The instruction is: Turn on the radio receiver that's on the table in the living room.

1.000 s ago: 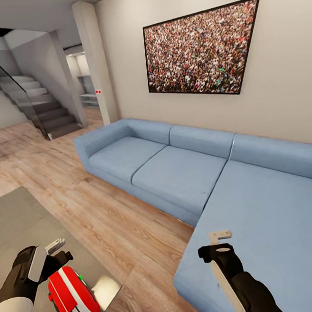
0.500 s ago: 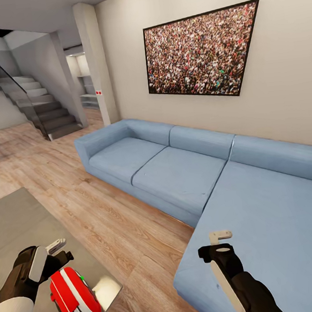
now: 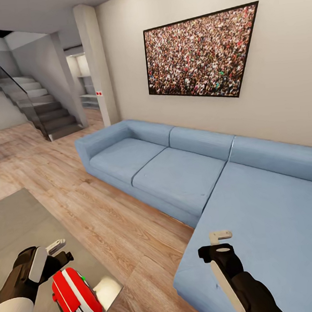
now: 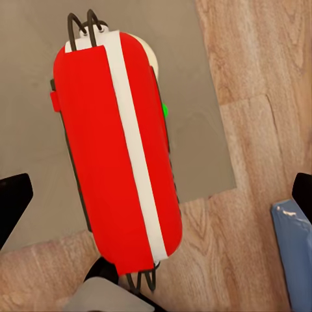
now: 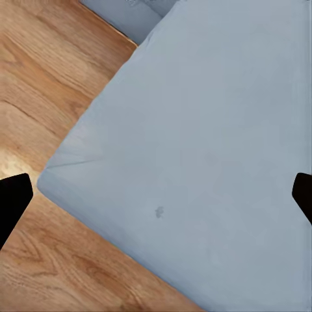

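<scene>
The radio [image 3: 76,299] lies on the grey table [image 3: 19,226], close to the table's corner nearest the sofa [image 3: 235,186]. It is red with a white stripe along it, a small green light [image 4: 165,110] on one side and thin black wire loops at both ends. My left gripper [image 3: 58,251] hangs just beside the radio, on the side away from the sofa corner; from my left wrist I see my fingers [image 4: 14,201] spread wide on either side of the radio, holding nothing. My right gripper [image 3: 220,238] hovers over the sofa's long seat, its fingers [image 5: 13,201] also parted and empty. Wood floor [image 3: 130,235] runs between the table and the sofa. Behind the sofa hangs a crowd photograph [image 3: 201,51]; beyond its far arm stand a pillar [image 3: 95,61] and stairs [image 3: 41,107].
</scene>
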Tool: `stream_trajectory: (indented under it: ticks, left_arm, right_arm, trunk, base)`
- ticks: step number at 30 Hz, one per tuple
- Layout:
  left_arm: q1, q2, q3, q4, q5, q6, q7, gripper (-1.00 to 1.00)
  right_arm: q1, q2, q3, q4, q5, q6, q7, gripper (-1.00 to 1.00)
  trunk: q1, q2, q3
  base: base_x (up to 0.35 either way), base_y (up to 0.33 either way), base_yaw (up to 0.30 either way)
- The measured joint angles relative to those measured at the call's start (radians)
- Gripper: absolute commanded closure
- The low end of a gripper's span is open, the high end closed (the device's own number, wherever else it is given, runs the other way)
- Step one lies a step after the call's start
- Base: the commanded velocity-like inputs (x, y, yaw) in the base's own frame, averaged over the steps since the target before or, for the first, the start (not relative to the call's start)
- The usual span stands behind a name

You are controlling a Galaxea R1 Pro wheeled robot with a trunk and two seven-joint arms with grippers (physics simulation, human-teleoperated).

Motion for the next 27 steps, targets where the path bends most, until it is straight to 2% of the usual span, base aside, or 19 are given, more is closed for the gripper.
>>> stream_trajectory:
  ticks: [9,25,27]
  left_arm:
    - [0.000,0.001,0.000,0.000,0.000,0.000,0.000,-1.00]
    - [0.007,-0.001,-0.011,0.001,0.000,-0.001,-0.002,-1.00]
    - [0.009,-0.003,-0.011,0.006,0.000,-0.033,-0.003,-1.00]
  right_arm:
    - [0.000,0.000,0.000,0.000,0.000,0.000,0.000,-1.00]
    - [0.000,0.000,0.000,0.001,0.000,0.000,0.000,-1.00]
    - [-0.001,0.000,0.000,0.001,0.000,0.000,0.000,-1.00]
  trunk:
    - [-0.035,0.063,0.028]
    - [-0.035,0.063,0.028]
    - [-0.035,0.063,0.028]
  base:
    - [0.000,0.000,0.000]
    - [0.000,0.000,0.000]
    - [0.000,0.000,0.000]
